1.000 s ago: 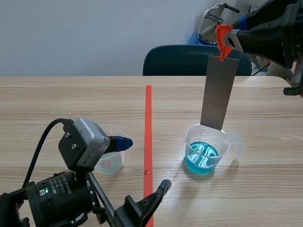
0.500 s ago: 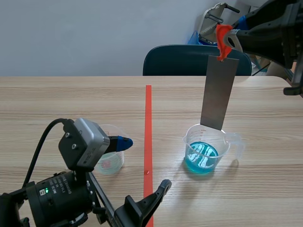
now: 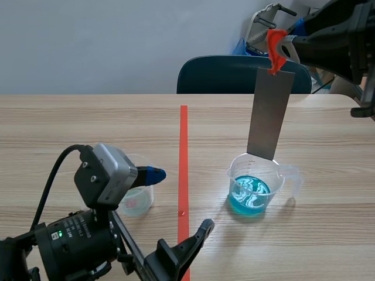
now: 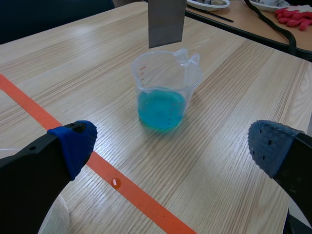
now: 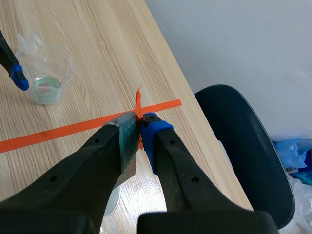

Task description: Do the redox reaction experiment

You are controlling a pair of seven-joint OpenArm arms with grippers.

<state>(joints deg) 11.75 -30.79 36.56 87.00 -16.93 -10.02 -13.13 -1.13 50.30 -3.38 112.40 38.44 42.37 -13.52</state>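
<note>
A clear beaker (image 3: 256,186) with blue liquid stands right of the tape line. A grey metal strip (image 3: 270,114) hangs upright over it from an orange clip (image 3: 275,51); its lower edge is level with the beaker's far rim, above the liquid. My right gripper (image 3: 285,48) is shut on the clip (image 5: 139,114), seen between its fingers in the right wrist view. My left gripper (image 3: 179,202) is open, low near the table's front, with the beaker (image 4: 165,92) and the strip (image 4: 165,22) ahead of it. A small clear beaker (image 3: 137,198) sits beside its blue-padded finger.
An orange tape line (image 3: 183,158) runs down the table's middle, with a small drop on it (image 4: 115,183). A dark blue chair (image 3: 234,73) stands behind the far edge. The small beaker (image 5: 45,73) holds a little pale liquid.
The left arm has shifted very slightly. The blue liquid's surface ripples differently. The strip and right gripper hold the same place.
</note>
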